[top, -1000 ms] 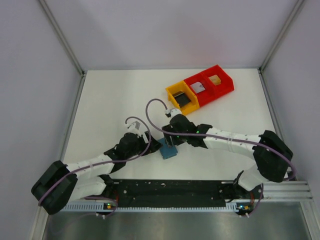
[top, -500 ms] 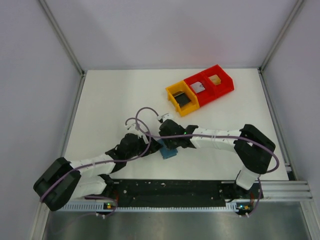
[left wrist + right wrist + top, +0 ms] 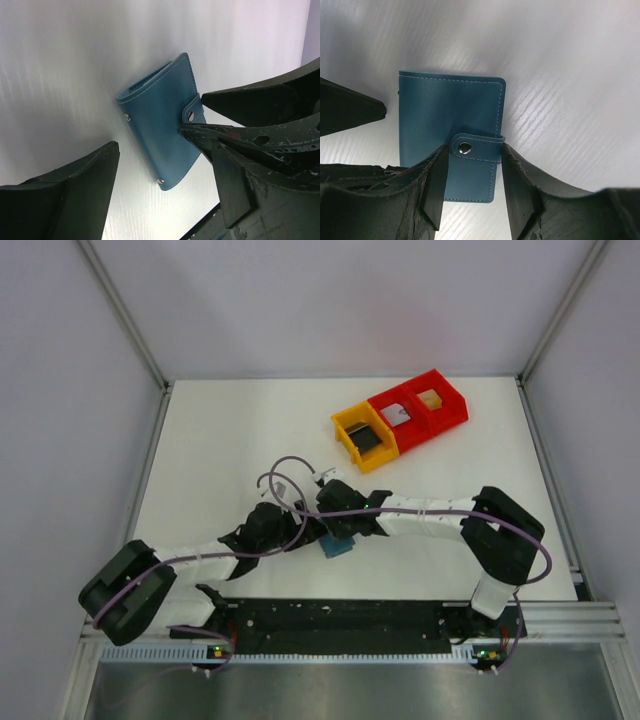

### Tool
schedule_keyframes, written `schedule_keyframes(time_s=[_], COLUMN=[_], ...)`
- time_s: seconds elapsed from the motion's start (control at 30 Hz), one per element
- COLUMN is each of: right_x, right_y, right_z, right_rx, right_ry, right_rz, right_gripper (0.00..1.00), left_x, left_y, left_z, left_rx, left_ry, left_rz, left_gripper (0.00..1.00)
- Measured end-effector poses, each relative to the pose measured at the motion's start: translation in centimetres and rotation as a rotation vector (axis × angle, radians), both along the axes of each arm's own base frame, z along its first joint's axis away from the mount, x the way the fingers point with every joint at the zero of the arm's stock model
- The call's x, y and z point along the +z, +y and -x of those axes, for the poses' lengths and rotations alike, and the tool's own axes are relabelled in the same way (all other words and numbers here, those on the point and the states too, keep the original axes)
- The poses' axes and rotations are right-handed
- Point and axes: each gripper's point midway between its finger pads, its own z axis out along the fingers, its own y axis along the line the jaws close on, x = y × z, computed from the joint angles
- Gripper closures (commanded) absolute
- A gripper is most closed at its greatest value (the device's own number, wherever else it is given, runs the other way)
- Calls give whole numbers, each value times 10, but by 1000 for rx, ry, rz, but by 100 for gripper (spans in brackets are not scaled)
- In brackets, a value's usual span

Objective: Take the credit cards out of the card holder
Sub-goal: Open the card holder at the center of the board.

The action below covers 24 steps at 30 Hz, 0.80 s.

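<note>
so the card holder [image 3: 447, 115] is lying shut, snap done up, flat on the white table [image 3: 230, 440] right between the two arms. right gripper [image 3: 473, 149] has its jaws partway apart, straddling the snap tab [image 3: 481, 149], can't tell if they're touching it. left gripper [image 3: 147, 141] is spread wide around the holder, not clamped on anything

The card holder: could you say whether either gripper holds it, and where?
Unclear: right gripper brackets the snap tab of the card holder; left gripper is open.
</note>
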Motion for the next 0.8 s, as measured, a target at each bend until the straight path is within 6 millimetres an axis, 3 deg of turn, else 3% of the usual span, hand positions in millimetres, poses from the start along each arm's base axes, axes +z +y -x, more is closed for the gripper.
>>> schedule_keyframes(time_s=[0.17, 0.4, 0.7, 0.8], right_x=[0, 1, 3, 4], right_y=[0, 3, 7, 9], right_z=[-1, -1, 0, 0], right_rx=[-3, 1, 10, 13], right_ry=[-4, -3, 2, 6], right_rz=[1, -12, -34, -45], right_gripper=[60, 69, 80, 89], left_x=[-2, -9, -20, -19], left_y=[-4, -5, -2, -3], left_z=[-3, -3, 1, 0], left_rx=[3, 10, 17, 18], left_ry=[12, 42, 81, 79], left_rz=[5, 4, -17, -13], left_gripper=[30, 52, 100, 100])
